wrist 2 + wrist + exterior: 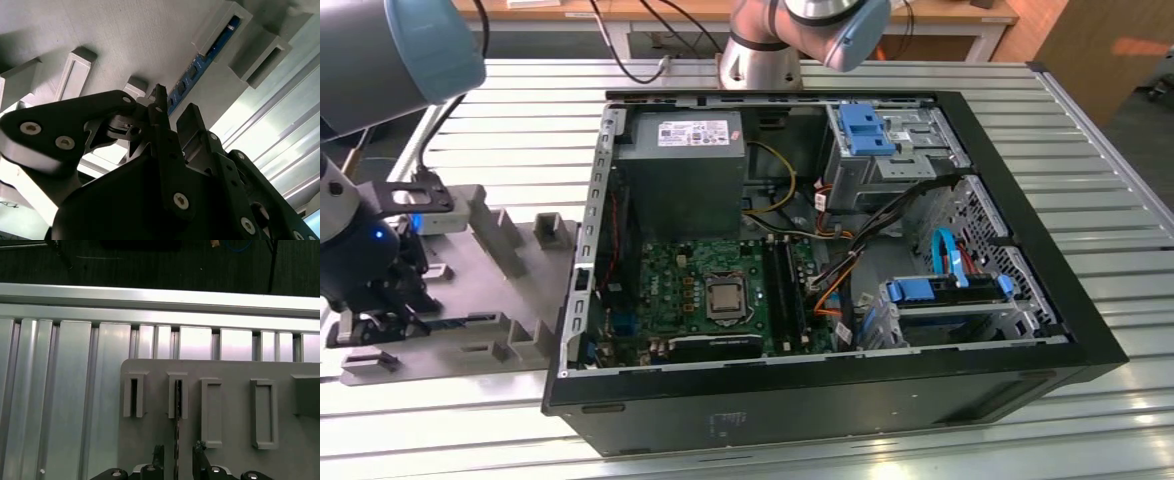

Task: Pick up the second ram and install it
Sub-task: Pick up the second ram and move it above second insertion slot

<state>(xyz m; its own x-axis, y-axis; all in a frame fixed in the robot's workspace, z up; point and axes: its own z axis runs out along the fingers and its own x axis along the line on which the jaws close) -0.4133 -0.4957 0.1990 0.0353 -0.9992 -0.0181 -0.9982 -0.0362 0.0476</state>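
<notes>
The claw [178,456] stands spread. Its two black fingers [158,455] sit one on each side of the second ram [177,432], with a sliver of daylight showing on both sides, so nothing is pinched yet. The stick stands on edge, a thin dark line running out between the fingers and into a narrow pocket of the grey holder [235,370]. In the second wrist view its bluish board and a row of chips show along the pocket's length. The narrow pocket just beside it looks dark and empty, and two wider pockets further along hold nothing I can make out.

The holder lies on the ribbed metal worktop [60,390], on the exterior view's left. The open computer case [1014,350] lies flat near it, towards that view's right. Inside the case are the green motherboard [680,290] and the long black memory slots [783,290] next to the processor. Whether one of them is already filled I cannot tell from here.

To my eye this is the pick-up step — lined up over the stick, not yet gripped, and the installing half untouched. The grasp calls for the fingers to meet the flat faces squarely and evenly. The lift needs to be straight along the pocket, since a tilted pull could jam the thin board against the pocket walls — or flex it.
</notes>
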